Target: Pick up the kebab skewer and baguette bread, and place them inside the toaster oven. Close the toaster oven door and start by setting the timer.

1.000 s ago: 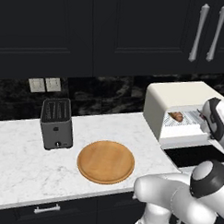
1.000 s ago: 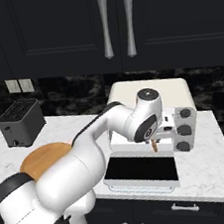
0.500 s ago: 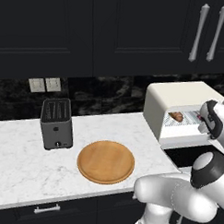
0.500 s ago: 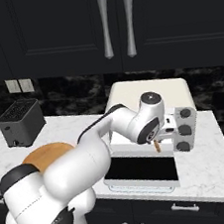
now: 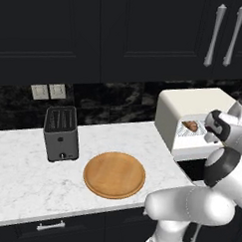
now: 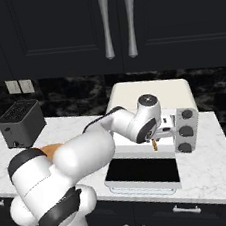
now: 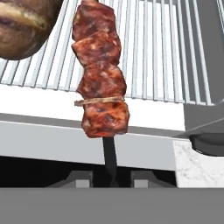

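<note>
1. Hand view: the kebab skewer [image 7: 99,74] is held above the toaster oven [image 6: 150,96] rack, its stick between the gripper [image 7: 111,177] fingertips.
2. The baguette bread [image 7: 24,24] sits beside it on the rack.
3. The toaster oven door [image 6: 142,171] hangs open.

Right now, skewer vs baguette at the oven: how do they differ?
The kebab skewer is a thin stick of dark reddish meat chunks; the baguette bread is a rounded golden-brown loaf. The skewer runs from the end effector out over the toaster oven rack, while the baguette sits farther in, off to one side. The skewer's stick end points at the end effector; the baguette is clear of it. Both are over the rack.
</note>
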Motion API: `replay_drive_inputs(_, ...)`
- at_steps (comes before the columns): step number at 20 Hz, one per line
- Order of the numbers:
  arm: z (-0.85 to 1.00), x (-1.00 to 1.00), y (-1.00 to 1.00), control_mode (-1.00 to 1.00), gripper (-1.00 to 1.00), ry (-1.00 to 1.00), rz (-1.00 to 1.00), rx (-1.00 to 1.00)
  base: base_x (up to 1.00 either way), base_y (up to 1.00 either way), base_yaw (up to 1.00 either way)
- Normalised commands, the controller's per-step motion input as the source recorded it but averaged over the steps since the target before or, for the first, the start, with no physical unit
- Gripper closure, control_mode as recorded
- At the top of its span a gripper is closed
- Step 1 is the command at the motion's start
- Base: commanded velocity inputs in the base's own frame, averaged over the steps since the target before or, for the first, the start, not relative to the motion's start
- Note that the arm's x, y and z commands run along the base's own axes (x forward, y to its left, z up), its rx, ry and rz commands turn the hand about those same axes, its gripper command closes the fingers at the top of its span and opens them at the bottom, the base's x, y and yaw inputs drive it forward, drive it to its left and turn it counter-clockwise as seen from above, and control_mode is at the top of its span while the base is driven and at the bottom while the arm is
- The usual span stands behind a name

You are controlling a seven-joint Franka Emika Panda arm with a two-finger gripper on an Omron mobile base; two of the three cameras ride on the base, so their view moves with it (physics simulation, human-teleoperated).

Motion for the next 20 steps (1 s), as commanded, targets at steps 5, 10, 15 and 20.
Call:
replay_drive_inputs(5,0.00,0.36,0.00,-1.00,1.00,-0.01,0.00,0.00,0.00,0.00,0.00)
replay_drive_inputs(10,0.00,0.06,0.00,-1.00,1.00,-0.16,0.00,0.00,0.00,0.00,0.00)
replay_drive_inputs(15,0.00,0.15,0.00,-1.00,1.00,-0.16,0.00,0.00,0.00,0.00,0.00)
replay_drive_inputs(20,0.00,0.51,0.00,-1.00,1.00,-0.06,0.00,0.00,0.00,0.00,0.00)
